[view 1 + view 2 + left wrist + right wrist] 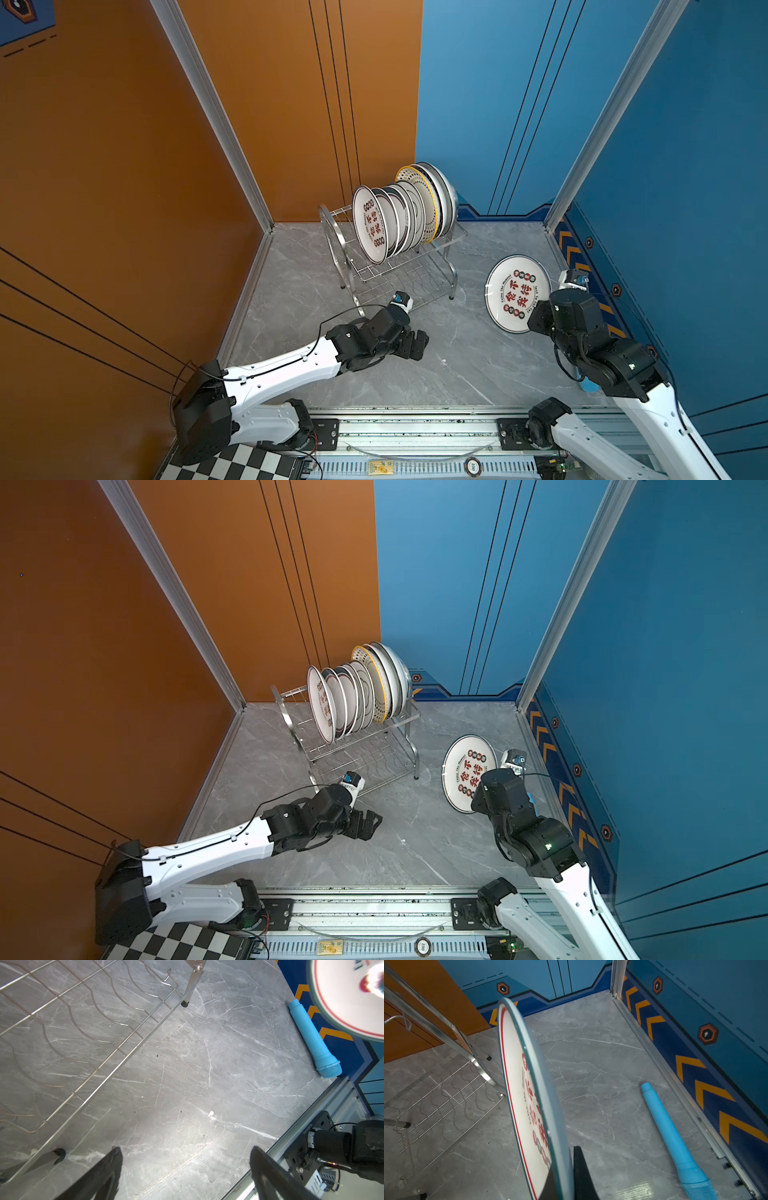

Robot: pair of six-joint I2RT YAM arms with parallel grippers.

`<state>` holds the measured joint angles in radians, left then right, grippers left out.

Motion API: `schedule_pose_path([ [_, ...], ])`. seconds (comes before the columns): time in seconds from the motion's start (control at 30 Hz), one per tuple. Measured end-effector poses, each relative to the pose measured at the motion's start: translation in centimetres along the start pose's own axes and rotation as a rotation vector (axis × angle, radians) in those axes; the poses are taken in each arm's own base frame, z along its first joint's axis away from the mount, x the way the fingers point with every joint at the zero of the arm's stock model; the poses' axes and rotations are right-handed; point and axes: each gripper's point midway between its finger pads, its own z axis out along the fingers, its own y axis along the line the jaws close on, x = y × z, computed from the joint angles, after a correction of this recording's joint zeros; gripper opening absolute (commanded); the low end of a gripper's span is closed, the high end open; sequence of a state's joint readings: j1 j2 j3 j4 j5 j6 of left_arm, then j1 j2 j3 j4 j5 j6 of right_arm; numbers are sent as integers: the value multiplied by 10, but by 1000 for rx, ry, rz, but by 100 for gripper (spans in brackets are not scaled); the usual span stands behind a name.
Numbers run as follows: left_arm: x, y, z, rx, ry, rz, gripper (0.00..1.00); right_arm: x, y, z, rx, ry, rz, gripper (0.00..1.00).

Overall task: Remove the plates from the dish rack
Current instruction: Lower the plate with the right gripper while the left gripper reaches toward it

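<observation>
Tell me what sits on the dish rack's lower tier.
The steel wire dish rack's lower tier looks bare, grey marble tabletop showing through. White round plates above partly hide its back in both top views.

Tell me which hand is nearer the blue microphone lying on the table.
Right. The right hand, shut on a plate, hangs just beside the blue microphone by the blue wall. The left hand, open, sits near the dish rack, across the table from it.
</observation>
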<state>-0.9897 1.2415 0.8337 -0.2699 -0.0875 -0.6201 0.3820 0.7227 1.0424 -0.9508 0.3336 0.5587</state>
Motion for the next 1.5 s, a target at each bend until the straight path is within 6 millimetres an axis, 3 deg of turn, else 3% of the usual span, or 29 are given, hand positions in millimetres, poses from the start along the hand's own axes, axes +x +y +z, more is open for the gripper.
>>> schedule_pose_path([
  [0.4, -9, -24, 30, 83, -2, 5, 95, 46, 15, 48, -302, 288, 309, 0],
  [0.67, -31, -47, 36, 195, -36, -21, 92, 65, 25, 62, -441, 353, 401, 0],
  [0.97, -46, -54, 41, 275, -59, -91, 87, 72, 27, 70, -505, 360, 444, 0],
  [1.07, -51, -56, 44, 293, -68, -116, 77, 76, 27, 72, -522, 365, 451, 0],
  [1.33, -44, -58, 69, 303, -26, -194, 65, 78, 30, 73, -574, 351, 462, 0],
  [1.5, -50, -64, 71, 334, -38, -217, 52, 82, 32, 73, -595, 352, 469, 0],
])
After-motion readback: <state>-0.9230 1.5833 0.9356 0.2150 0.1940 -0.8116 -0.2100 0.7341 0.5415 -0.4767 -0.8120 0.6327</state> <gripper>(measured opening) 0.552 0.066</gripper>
